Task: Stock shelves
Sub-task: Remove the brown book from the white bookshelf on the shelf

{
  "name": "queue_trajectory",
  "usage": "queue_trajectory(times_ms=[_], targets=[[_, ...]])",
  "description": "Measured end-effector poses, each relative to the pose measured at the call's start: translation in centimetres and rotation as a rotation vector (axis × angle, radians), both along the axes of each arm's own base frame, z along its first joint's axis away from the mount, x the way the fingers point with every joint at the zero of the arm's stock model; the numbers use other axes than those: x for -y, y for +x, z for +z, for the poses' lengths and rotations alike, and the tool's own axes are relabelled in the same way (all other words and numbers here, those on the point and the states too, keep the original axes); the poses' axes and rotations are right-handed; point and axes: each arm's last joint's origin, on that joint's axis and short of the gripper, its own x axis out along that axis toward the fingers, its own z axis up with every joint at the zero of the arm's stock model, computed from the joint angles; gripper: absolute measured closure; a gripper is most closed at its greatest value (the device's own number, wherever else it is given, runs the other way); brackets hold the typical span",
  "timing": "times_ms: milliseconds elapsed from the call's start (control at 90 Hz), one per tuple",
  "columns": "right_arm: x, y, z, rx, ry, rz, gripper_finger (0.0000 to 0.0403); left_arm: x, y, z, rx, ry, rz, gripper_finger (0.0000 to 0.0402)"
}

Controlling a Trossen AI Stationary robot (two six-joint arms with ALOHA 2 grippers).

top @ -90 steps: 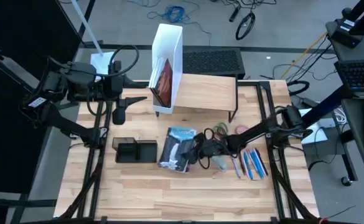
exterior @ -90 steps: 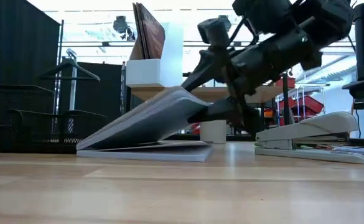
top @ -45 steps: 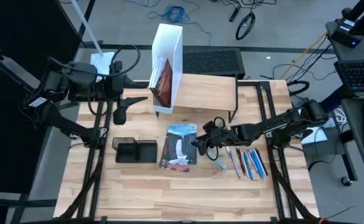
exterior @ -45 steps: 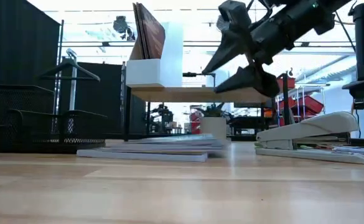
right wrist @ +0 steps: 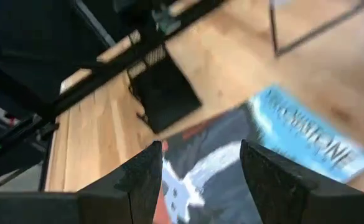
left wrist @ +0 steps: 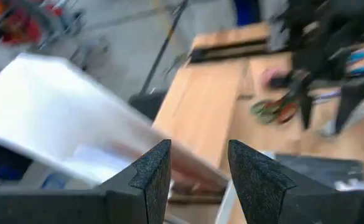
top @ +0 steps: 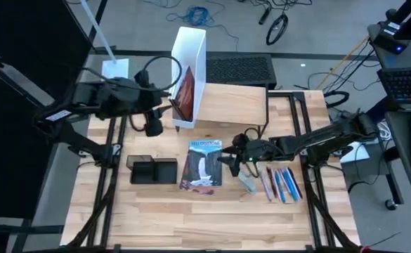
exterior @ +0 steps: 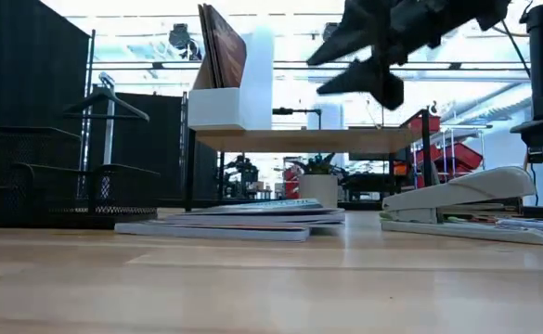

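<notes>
A magazine (top: 204, 164) with a blue title band lies flat on the table in front of the shelves (top: 235, 104), a light-wood riser on black legs. My right gripper (top: 227, 160) hovers open above the magazine's right edge, well clear of it in the low view (exterior: 364, 57). The right wrist view looks down past the fingers onto the magazine (right wrist: 275, 168). My left gripper (top: 154, 127) hangs open in the air at the far left, beside the white file box (top: 190, 70), touching nothing.
The white file box stands on the shelves' left end and holds a reddish magazine (top: 184, 95). A black organizer tray (top: 152, 170) sits left of the flat magazine. A stapler (exterior: 457, 204) and several pens (top: 282, 184) lie to the right, under my right arm.
My right gripper has opened and let go of the magazine's raised cover, then risen. The magazine has dropped shut and lies flat. My left gripper has moved toward the table's right, closer to the file box.
</notes>
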Motion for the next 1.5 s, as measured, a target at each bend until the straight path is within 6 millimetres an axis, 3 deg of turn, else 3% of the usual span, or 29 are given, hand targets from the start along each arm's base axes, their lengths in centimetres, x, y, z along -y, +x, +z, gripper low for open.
queue_trajectory(times_ms=[189,467,789,1500], targets=[[0.2,-0.7,0.2,-0.046,-0.073,0.009,0.0206,-0.3,0.2,-1.9,-0.025,-0.062,0.107,0.0258],[0.2,-0.9,-0.4,-0.113,-0.164,-0.008,0.0206,-0.5,-2.0,-6.3,0.110,-0.100,0.241,0.0290],[0.3,-1.0,-0.4,-0.121,-0.197,-0.014,0.0206,-1.3,-1.2,-10.7,0.186,-0.113,0.285,0.0301],[0.4,-1.0,-0.4,-0.122,-0.211,-0.041,0.0206,-2.7,-0.5,-9.9,0.337,-0.088,0.322,0.0301]])
